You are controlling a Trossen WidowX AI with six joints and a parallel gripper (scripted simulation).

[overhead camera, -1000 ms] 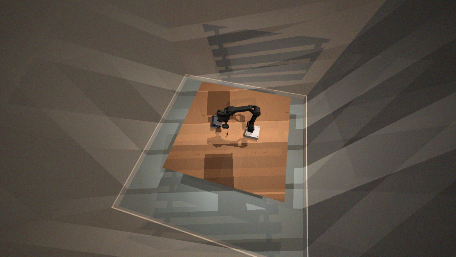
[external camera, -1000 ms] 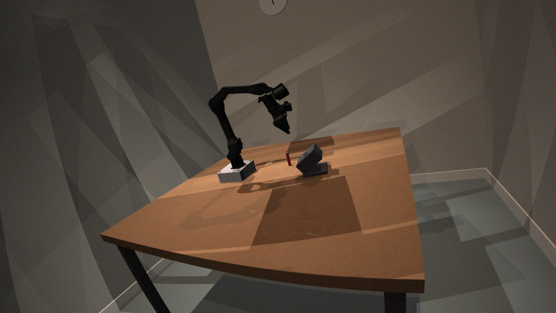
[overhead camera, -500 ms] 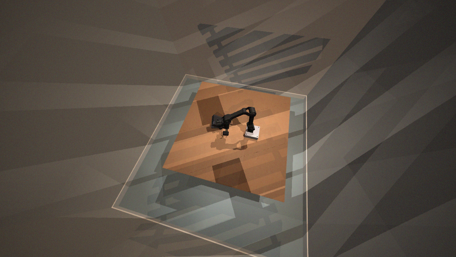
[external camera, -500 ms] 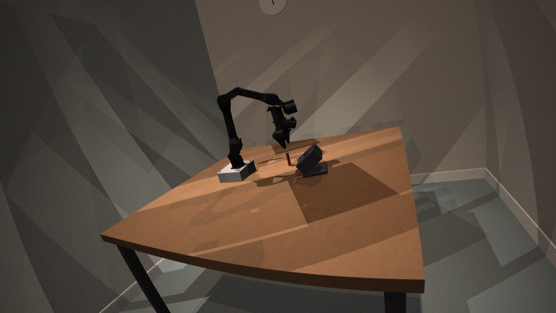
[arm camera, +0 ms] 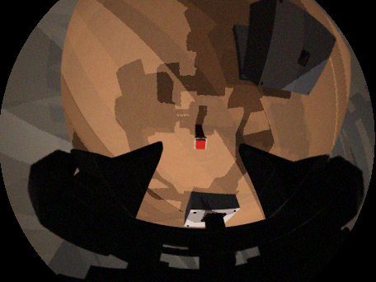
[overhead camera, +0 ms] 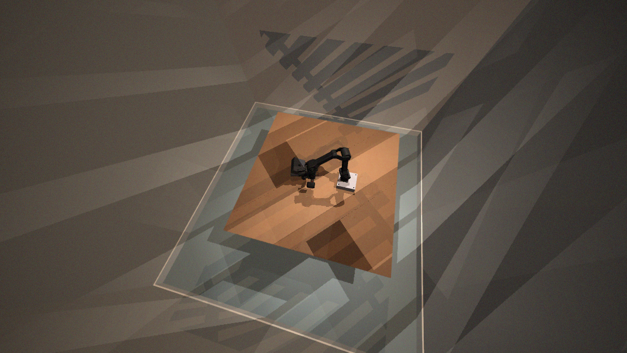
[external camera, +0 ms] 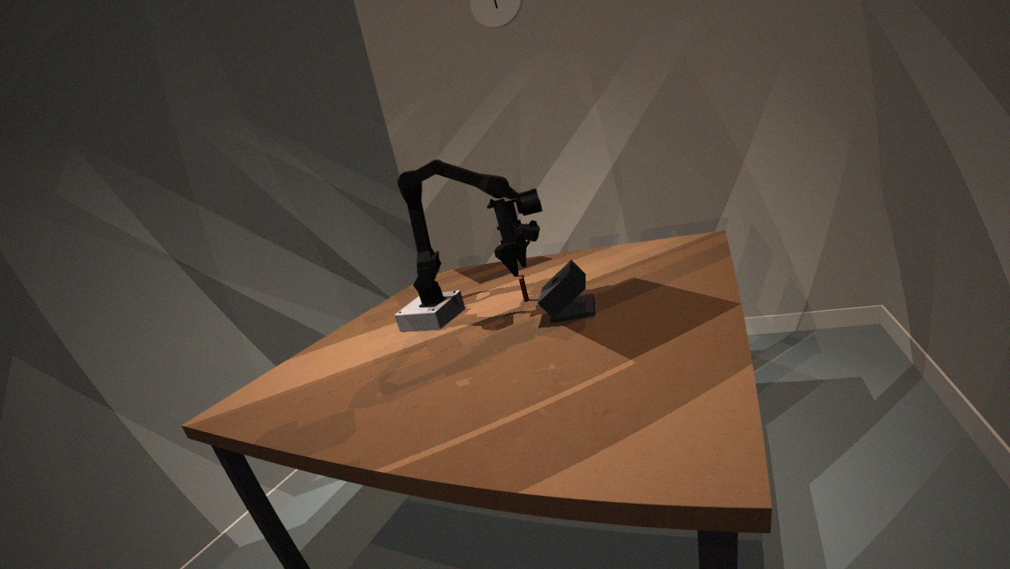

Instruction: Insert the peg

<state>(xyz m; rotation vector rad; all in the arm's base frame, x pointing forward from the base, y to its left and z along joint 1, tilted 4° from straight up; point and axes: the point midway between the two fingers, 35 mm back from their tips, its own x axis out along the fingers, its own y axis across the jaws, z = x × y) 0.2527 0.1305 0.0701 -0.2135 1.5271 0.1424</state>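
Observation:
A thin red peg [external camera: 524, 288] [arm camera: 200, 144] stands upright on the table. In the wrist view its top is a red square with a pale edge. My gripper [external camera: 519, 270] [arm camera: 201, 146] is open and empty, pointing down just above the peg. In the wrist view the peg top shows midway between the fingertips. A dark grey sloped panel [overhead camera: 297, 167] [external camera: 565, 291] [arm camera: 284, 45] stands beside the peg, farther from the arm's base. Its one hole [arm camera: 304, 58] looks four-sided, and its face tilts up toward the base. In the top view the arm hides the peg.
The white base box [overhead camera: 347, 184] [external camera: 428, 313] [arm camera: 200, 216] stands on the wooden table [overhead camera: 280, 219] [external camera: 530, 438], on the other side of the peg from the panel. Dark shadows of the arm and broad shadow bands cross the table.

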